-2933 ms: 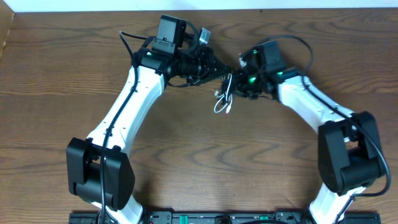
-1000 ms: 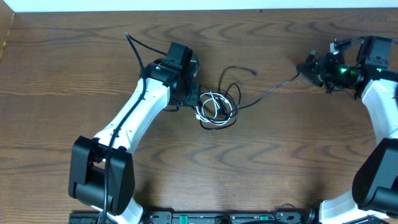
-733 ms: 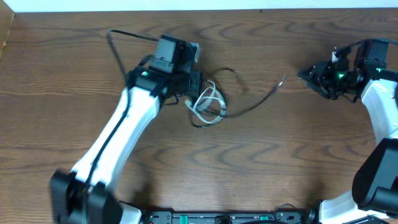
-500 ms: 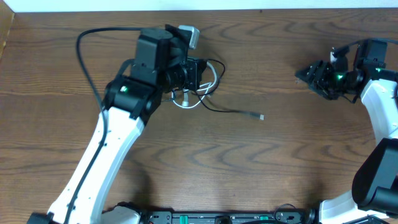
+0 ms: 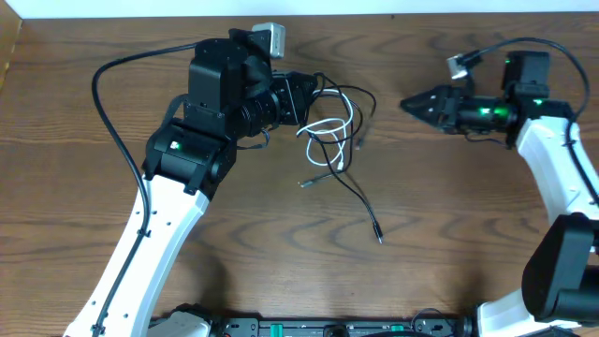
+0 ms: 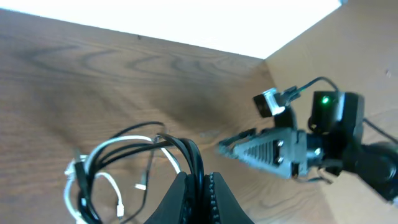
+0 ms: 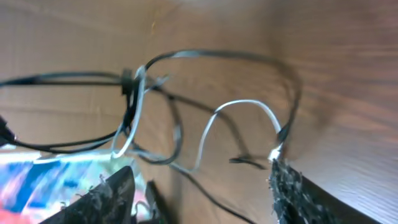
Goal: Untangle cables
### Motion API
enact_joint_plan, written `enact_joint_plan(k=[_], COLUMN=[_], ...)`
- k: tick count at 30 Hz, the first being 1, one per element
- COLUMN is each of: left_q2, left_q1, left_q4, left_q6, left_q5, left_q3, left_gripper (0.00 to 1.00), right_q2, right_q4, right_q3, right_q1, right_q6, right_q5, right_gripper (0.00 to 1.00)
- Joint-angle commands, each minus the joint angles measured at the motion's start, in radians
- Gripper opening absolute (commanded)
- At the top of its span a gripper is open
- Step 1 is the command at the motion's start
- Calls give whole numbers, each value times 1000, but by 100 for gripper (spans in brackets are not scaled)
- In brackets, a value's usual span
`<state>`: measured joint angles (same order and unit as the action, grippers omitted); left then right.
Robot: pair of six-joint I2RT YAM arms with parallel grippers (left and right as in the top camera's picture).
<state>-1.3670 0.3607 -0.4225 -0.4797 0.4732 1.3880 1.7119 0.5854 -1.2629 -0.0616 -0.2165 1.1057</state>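
Over far centre of table [image 5: 468, 234], overhead: left gripper [image 5: 311, 96] clamped shut on tangle of at least 3 cables; white cable [image 5: 329, 134] looped, one black cable [image 5: 354, 197] trailing toward near edge. Right gripper [image 5: 410, 103] spread, empty, tips aimed left at tangle, near. Left wrist: jaws pinch black cable only. Right wrist: loops dead ahead of open fingers [image 7: 115, 186]. No legible writing.

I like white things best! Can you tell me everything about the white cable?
The white cable is a thin, bendy, plastic-looking cord, curled into a few loose loops and tangled with the black cables. One small plug end sticks out free. The tangle is pinched in the shut left fingers; the right fingers are apart from it.
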Motion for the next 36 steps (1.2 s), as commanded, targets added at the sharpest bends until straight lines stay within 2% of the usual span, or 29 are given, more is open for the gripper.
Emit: enact_joint_plan(k=[1, 5, 13, 20, 23, 27, 31, 36], left_q2=[14, 14, 14, 14, 14, 14, 11, -2], left_q1=[-5, -5, 2, 2, 2, 2, 2, 4], left_q4=[7, 7, 6, 6, 2, -45, -95, -104], left_q6=[-92, -145, -148, -147, -103, 61, 91, 90], left_q5=[17, 17, 18, 18, 19, 43, 43, 43], left_q3=[19, 19, 19, 19, 19, 19, 19, 18], left_gripper=[7, 7, 8, 7, 7, 7, 8, 8], right_q2=[-27, -15, 64, 123, 117, 82, 31, 16], right_q4=[1, -10, -127, -174, -175, -201, -202, -211], right_q3=[-17, -16, -16, -16, -19, -39, -47, -46], right_q1=[77, 168, 288, 327, 316, 249, 201, 230], right_q6=[-43, -190, -340, -370, -325, -148, -27, 60], right_q5=[-29, -216, -328, -374, -425, -232, -66, 90], right_gripper=[63, 58, 50, 50, 54, 57, 63, 65])
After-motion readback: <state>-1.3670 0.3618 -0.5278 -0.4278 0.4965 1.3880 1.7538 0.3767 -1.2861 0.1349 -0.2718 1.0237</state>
